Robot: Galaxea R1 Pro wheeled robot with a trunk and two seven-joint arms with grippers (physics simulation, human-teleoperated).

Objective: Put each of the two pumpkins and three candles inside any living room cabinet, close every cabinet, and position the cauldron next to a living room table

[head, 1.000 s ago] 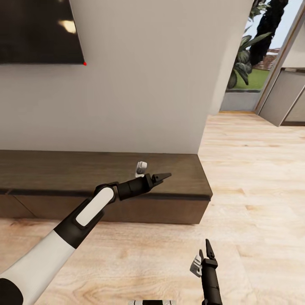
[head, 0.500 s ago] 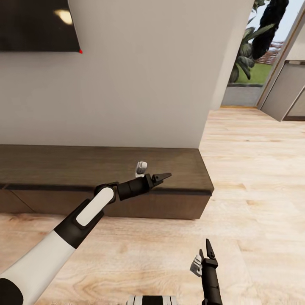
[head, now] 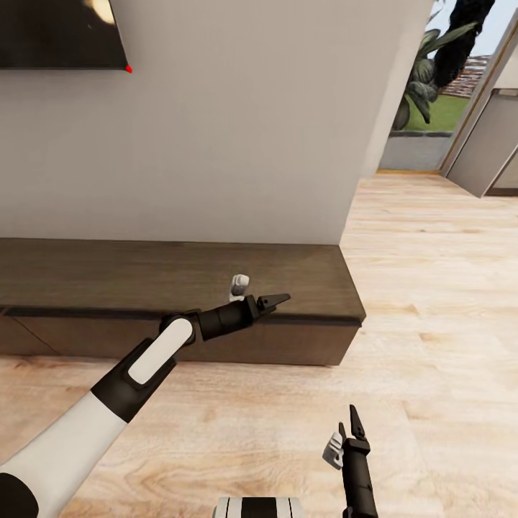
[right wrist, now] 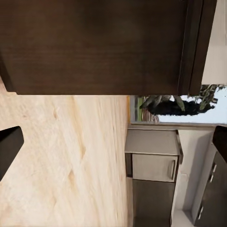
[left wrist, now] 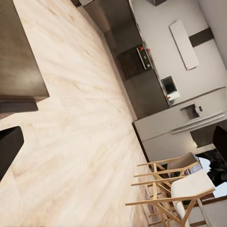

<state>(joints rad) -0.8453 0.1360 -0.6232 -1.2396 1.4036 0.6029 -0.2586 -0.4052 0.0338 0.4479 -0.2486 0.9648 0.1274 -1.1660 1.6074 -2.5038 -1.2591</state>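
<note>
My left gripper [head: 275,299] hangs over the right end of the closed cabinet [head: 180,277], fingers apart, holding nothing; above that console sits the wall TV [head: 61,32]; right gripper [head: 355,424], empty and open, points toward it over the wood floor [head: 432,302]

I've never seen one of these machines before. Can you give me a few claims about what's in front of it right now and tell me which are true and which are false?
1. A long dark-brown cabinet stands against the wall. True.
2. A pumpkin sits on top of the cabinet. False: its top is bare.
3. The left gripper holds a candle. False: it holds nothing.
4. A TV hangs on the wall above the cabinet. True.
5. The floor is wood. True.
</note>
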